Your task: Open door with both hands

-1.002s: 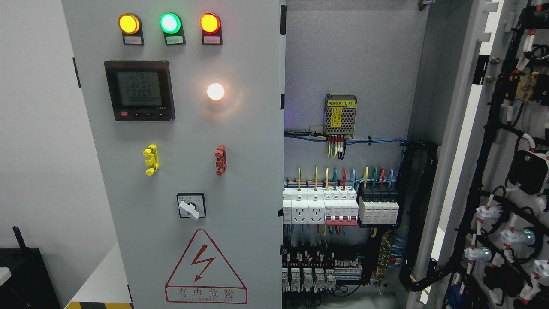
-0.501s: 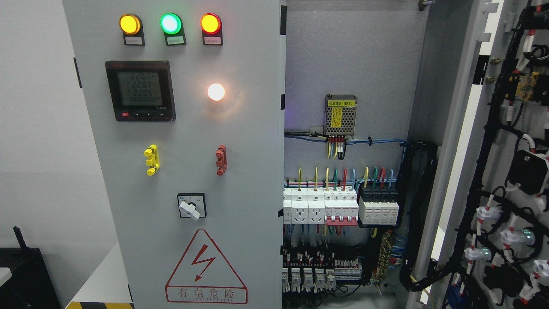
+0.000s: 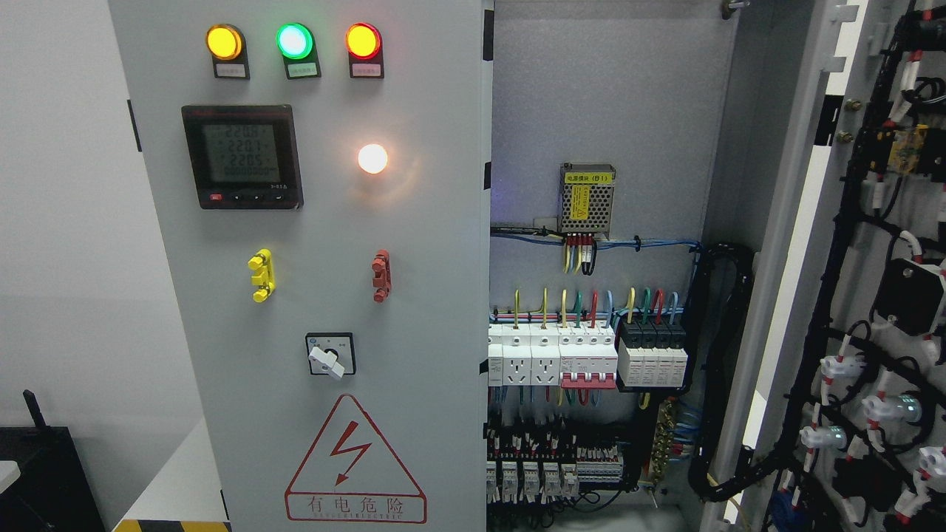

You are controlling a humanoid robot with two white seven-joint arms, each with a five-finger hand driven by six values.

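Electrical cabinet, head view. Left door (image 3: pixel 310 295) closed, filling the left half; right door (image 3: pixel 850 295) swung wide open at the right edge, its wired inner face (image 3: pixel 887 332) showing. No robot hand or arm in view, so hand state cannot be told and no position relative to a hand can be given. Warning triangle (image 3: pixel 355 458) marked "有电危险". Yellow label (image 3: pixel 587 177) on the power supply (image 3: pixel 587 198) reads "(E1)"; remaining print too small. Meter (image 3: pixel 242 157) digits near "220". Lamps (image 3: pixel 293 41) yellow, green, red lit. Breakers (image 3: pixel 587 355) exposed in the open bay between the door edges.
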